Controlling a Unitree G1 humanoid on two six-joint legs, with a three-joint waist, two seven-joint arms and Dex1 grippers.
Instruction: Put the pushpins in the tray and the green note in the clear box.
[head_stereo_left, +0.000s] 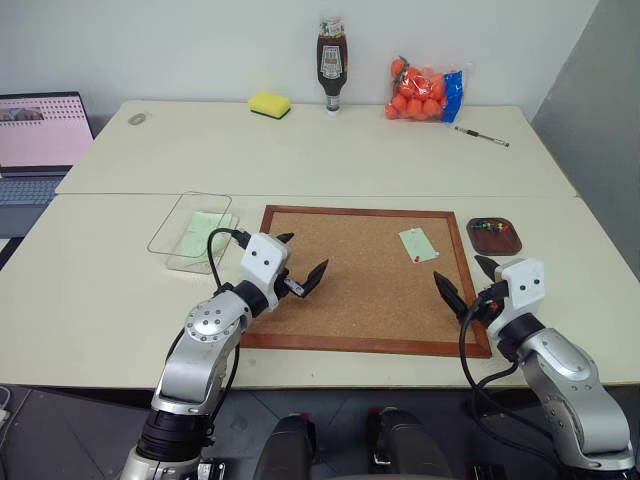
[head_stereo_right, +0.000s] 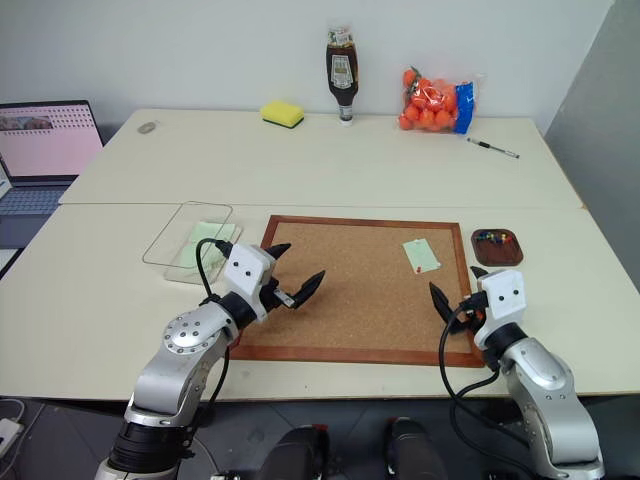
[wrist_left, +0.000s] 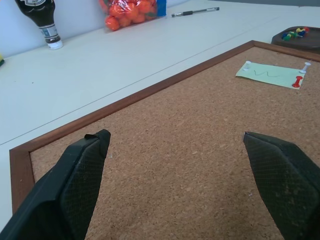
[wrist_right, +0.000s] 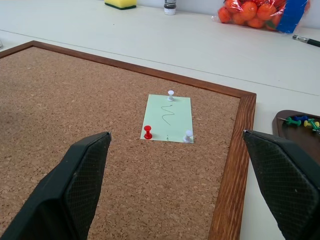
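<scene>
A pale green note (wrist_right: 167, 118) lies on the cork board (head_stereo_left: 350, 290) near its far right corner, pinned by a red pushpin (wrist_right: 148, 132) and two white ones (wrist_right: 171, 93). The dark brown tray (head_stereo_left: 505, 244) sits just right of the board and holds several coloured pushpins (head_stereo_left: 488, 226). Left of the board stands the clear box (head_stereo_left: 175, 215), with another green slip (head_stereo_left: 208, 235) inside it. My left gripper (head_stereo_left: 302, 256) hovers open over the board's left part. Over the board's right edge my right gripper (head_stereo_left: 466, 279) is open too, short of the note. Both are empty.
At the back of the table are a yellow sponge (head_stereo_left: 270, 104), a dark sauce bottle (head_stereo_left: 332, 62), a bag of oranges (head_stereo_left: 425, 90) and a pen (head_stereo_left: 481, 136). A laptop (head_stereo_left: 35, 140) stands at the far left.
</scene>
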